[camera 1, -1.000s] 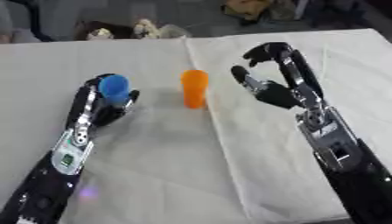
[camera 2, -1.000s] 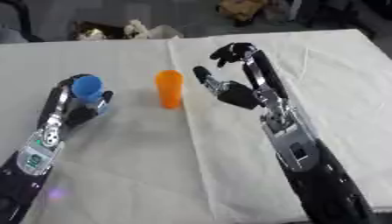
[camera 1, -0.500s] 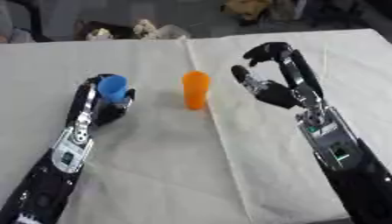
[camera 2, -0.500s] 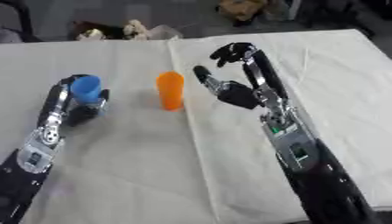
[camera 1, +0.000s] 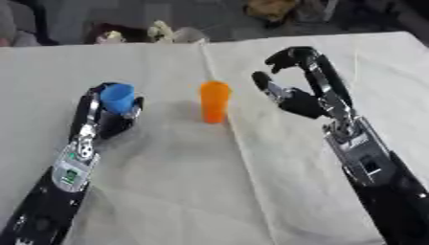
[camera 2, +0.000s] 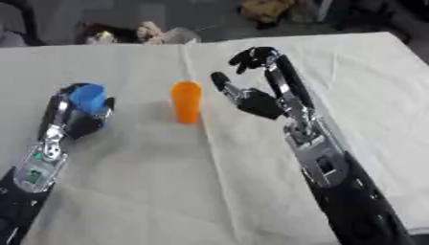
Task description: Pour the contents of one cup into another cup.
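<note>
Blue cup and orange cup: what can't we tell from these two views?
- Blue cup: its lower part is hidden by the left hand curled round it; contents not visible from this angle.
- Orange cup: stands alone on the white cloth; blur hides its opening, so full or empty is unclear.
- Right hand: open beside the orange cup, apart from it.
- Far edge: small blurred items, unidentifiable.
</note>
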{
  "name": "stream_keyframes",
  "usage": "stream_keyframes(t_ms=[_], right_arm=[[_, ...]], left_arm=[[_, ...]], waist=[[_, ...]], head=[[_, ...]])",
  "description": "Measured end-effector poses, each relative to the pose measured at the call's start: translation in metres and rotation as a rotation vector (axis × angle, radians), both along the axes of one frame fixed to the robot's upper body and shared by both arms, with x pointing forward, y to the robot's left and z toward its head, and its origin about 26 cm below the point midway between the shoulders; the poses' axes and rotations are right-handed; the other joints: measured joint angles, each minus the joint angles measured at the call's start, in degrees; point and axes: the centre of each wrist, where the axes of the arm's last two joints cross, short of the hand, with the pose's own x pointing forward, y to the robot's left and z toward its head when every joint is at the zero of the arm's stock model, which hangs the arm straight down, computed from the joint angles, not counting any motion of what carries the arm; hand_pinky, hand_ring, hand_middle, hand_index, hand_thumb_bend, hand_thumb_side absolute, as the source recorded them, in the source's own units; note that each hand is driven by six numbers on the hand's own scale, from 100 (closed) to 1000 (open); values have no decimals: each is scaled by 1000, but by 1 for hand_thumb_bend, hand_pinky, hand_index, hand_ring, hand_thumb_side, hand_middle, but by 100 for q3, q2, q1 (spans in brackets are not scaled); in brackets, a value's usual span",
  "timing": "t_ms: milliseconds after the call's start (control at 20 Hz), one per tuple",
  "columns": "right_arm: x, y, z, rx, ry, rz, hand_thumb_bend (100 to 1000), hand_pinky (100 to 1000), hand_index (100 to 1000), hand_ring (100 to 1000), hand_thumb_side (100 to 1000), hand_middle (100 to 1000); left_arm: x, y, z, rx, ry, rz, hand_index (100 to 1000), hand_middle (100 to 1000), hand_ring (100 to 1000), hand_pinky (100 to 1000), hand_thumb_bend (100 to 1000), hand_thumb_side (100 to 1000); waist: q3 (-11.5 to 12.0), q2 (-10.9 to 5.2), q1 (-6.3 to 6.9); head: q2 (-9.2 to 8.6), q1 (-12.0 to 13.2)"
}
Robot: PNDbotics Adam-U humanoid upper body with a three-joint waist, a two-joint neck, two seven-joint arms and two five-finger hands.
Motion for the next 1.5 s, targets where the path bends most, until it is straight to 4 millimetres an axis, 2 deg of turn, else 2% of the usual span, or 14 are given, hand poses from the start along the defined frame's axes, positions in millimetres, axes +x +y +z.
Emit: stream_keyframes(t_ms=[200,550,950,1250,1500], right_arm=[[4,-1,-11,1,43,-8,453,717,642,776,652,472],[12,1,-36,-19,131,-19,504,743,651,853,616,518],[25,14,-67,-74,207,-3,565,773,669,887,596,547],[29,26,-78,-121,206,2,570,778,672,892,596,551],[33,33,-82,-145,192,-7,587,820,687,925,587,604]], left_arm=[[-5,4,20,-50,-61,-14,721,223,272,267,100,413],[-18,6,48,-115,-132,-54,722,226,275,272,100,432],[-27,-1,60,-149,-155,-107,723,230,279,293,100,441],[-31,-4,64,-158,-164,-132,723,232,281,340,100,443],[-32,-5,66,-161,-170,-144,723,232,281,356,100,446]], waist=[[69,-20,11],[177,-54,39],[254,-84,46],[315,-87,90],[350,-87,121]], head=[[1,-20],[1,-89],[1,-159],[1,-190],[1,-214]])
